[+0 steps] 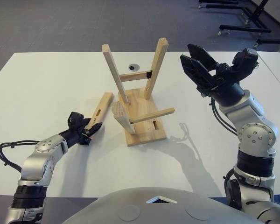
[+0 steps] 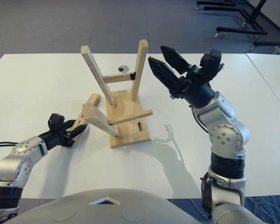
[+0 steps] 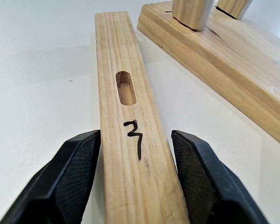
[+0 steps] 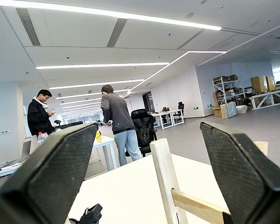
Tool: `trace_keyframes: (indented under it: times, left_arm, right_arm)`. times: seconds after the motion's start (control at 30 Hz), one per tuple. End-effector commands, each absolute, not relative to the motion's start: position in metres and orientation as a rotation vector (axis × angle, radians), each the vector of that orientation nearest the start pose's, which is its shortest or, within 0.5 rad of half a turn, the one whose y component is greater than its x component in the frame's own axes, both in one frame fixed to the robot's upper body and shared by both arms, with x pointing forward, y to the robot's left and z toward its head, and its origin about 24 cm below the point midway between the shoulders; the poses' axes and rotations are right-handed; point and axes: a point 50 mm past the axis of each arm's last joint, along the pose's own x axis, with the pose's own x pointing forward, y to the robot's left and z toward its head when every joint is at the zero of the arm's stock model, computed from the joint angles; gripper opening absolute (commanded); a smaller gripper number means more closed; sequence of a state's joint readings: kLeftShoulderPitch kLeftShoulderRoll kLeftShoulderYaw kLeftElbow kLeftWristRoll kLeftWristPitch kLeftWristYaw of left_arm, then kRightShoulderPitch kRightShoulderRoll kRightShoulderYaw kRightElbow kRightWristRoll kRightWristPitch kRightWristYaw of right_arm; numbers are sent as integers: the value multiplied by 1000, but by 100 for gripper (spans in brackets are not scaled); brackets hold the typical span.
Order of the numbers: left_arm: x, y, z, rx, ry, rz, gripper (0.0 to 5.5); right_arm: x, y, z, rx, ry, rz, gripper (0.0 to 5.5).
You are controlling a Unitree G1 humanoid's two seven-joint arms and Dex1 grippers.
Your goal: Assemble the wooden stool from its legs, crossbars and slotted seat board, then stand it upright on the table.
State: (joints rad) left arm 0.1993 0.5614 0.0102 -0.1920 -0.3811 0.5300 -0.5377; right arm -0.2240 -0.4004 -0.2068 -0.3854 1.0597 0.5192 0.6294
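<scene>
Assessing hazards first. The loose leg lies flat on the desk, with only its near end between the fingers of the left end effector. The rest runs out ahead of the fingertips toward the seat board. A grip this close to one end is likely to let the leg droop or twist once it is lifted. The mortise faces up and lies just ahead of the pads; judged from here, it would need turning to meet the free crossbar.

The part-built frame stands upside down on the seat board, ahead of the left end effector and beside the right one. Its tilted leg leans out of line and looks poorly seated, so a knock from the incoming leg could unseat it. The open slot is the probable target, and it sits close under the free crossbar, leaving little room for entry.

The right end effector hangs above the desk just beside the nearer upright leg, apart from it. A careless approach could push over both uprights and the crossbar that ties them.

End effector condition:
- **Left:** fingers spread to either side of the loose leg, low at the desk. The pads are very close to its sides, and no firm clamp is evident.
- **Right:** released and spread wide, holding nothing and touching nothing.
</scene>
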Motion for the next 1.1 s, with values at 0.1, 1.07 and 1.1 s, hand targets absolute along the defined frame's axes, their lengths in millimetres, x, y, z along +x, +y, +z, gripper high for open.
trace_keyframes:
  times: [0.1,1.07,1.1]
  left_arm:
    - [173,247,-8,135,786,-427,207]
    - [224,159,220,-330,-316,-1438,205]
    - [224,160,220,-344,-307,-1437,205]
  right_arm:
    - [248,-171,190,455,-307,985,404]
    - [258,-118,234,779,-427,1433,404]
    - [257,-115,233,748,-418,1453,404]
